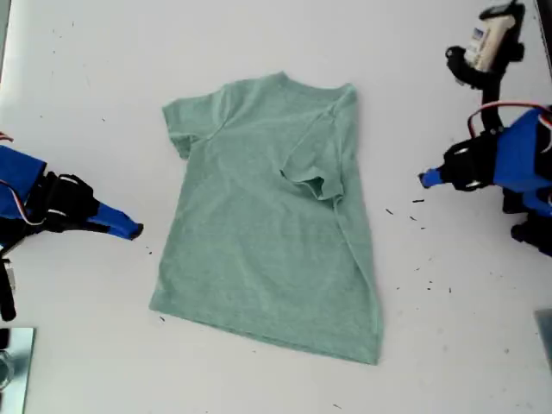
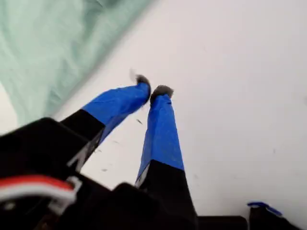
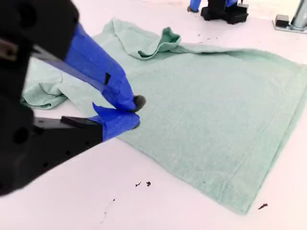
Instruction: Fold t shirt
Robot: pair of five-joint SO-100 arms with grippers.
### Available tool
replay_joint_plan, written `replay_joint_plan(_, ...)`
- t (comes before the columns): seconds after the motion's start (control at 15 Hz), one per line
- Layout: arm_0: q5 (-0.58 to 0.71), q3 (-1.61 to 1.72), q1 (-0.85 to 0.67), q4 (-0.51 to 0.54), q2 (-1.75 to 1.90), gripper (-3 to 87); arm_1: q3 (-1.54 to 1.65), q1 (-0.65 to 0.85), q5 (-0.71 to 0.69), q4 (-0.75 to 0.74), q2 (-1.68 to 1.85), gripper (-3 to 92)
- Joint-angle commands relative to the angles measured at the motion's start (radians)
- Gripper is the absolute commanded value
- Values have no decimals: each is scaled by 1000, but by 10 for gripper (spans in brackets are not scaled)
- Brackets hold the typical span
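Note:
The t shirt [image 1: 259,250] lies flat on the white table, neck toward the far side and hem toward the near side. Its sleeve [image 1: 312,177] on the exterior view's right is folded in over the chest. My first gripper [image 1: 425,178] hovers over bare table at the exterior view's right, a short way off the cloth. Its blue fingertips [image 2: 152,89] are shut with nothing between them, and the shirt [image 2: 48,43] shows beyond. My second gripper [image 1: 135,230] sits at the exterior view's left, just off the shirt's side edge. It is shut [image 3: 135,112] and empty, with the shirt [image 3: 216,120] spread behind it.
Small dark specks [image 1: 418,203] dot the table near the exterior view's right arm. A metal piece [image 1: 13,362] sits in the exterior view's bottom left corner. The other arm's base [image 3: 220,8] stands beyond the shirt in the second wrist view.

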Motion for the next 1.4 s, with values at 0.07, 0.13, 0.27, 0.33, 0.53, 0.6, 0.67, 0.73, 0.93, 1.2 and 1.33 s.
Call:
replay_joint_plan(0.07,-15,9,-15,-12,2,-1,216,-14,84,-14,195,24)
replay_joint_plan(0.13,-20,9,-28,-12,2,-2,247,-6,89,-32,195,24)
replay_joint_plan(0.27,-40,-91,-57,-28,-54,-2,287,-11,91,-63,187,24)
replay_joint_plan(0.33,-37,-244,-80,-35,-282,-2,305,-15,95,-74,186,24)
replay_joint_plan(0.53,129,-965,-241,244,-1069,-2,339,-20,92,-77,227,24)
replay_joint_plan(0.6,198,-1192,-328,400,-1235,-2,347,-20,89,-74,242,24)
replay_joint_plan(0.67,296,-1350,-417,477,-1336,-2,354,-20,87,-66,264,24)
replay_joint_plan(0.73,380,-1466,-491,518,-1404,-2,362,-20,86,-57,287,24)
replay_joint_plan(0.93,591,-1614,-675,529,-1497,231,377,-18,83,-25,353,24)
replay_joint_plan(1.2,710,-1612,-808,531,-1592,243,382,-20,77,-20,371,24)
replay_joint_plan(1.33,750,-1592,-865,503,-1664,242,383,-20,75,-15,380,24)
